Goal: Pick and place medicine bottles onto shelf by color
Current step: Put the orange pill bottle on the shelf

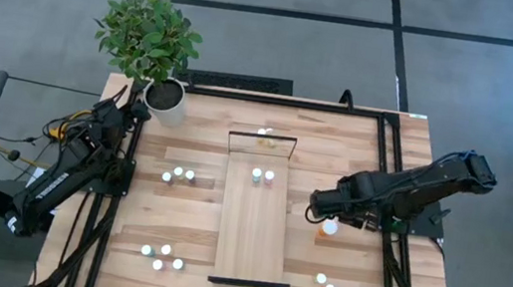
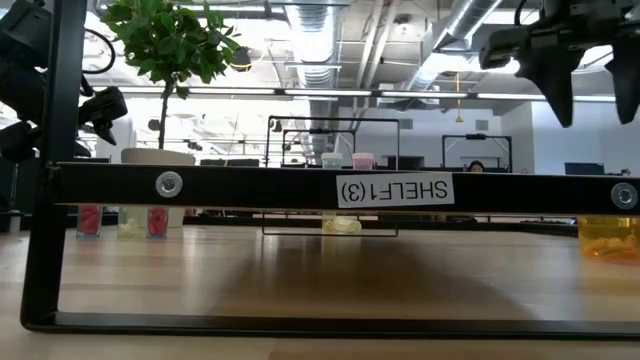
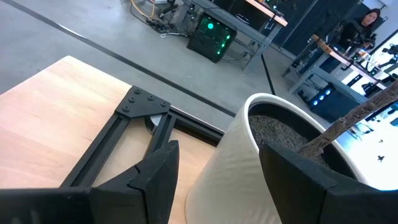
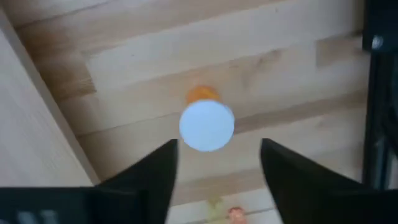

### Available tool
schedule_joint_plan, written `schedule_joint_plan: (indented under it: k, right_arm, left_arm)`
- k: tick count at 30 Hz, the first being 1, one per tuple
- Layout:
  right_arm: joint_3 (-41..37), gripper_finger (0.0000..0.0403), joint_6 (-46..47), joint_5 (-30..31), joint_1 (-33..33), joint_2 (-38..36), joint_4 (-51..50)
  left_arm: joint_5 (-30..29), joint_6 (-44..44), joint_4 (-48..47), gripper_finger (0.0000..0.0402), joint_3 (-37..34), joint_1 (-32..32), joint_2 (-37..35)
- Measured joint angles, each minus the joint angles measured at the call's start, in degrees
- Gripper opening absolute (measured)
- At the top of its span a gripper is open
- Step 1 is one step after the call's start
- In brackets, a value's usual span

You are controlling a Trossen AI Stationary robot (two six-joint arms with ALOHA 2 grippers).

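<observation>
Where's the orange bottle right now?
High view: the orange bottle stands on the table right of the shelf, directly under the right gripper, jaws open above it.

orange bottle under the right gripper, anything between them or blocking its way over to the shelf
Nothing visible. The right gripper hangs open straight above the orange bottle, with only air between them. From the bottle to the shelf there is bare tabletop; the nearest other bottles stand off to one side, out of that path.
</observation>
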Motion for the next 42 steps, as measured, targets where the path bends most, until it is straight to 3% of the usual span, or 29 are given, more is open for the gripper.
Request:
schedule_joint_plan:
  k: [5,7,15,21,33,42]
  right_arm:
    - [0.0,0.0373,-7.8,0.6,0.0,-0.1,-1.3]
    - [-0.9,0.0392,-10.5,1.0,-0.1,0.1,-1.0]
    - [-9.8,0.0377,-20.8,-2.4,-3.7,-1.4,11.2]
    - [-12.7,0.0398,-23.9,-3.5,-4.3,-1.3,13.4]
    - [-18.4,0.0393,-26.7,-5.1,-3.9,-1.3,22.3]
    - [-20.7,0.0352,-26.7,-6.7,-3.4,-1.3,26.1]
  left_arm:
    - [0.0,0.0,0.0,0.021,0.0,0.0,0.0]
    - [0.0,0.0,0.0,0.021,0.0,0.0,0.0]
    - [0.0,0.0,0.0,0.021,0.0,0.0,0.0]
    - [0.0,0.0,0.0,0.021,0.0,0.0,0.0]
    - [0.0,0.0,0.0,0.021,0.0,0.0,0.0]
    - [0.0,0.0,0.0,0.021,0.0,0.0,0.0]
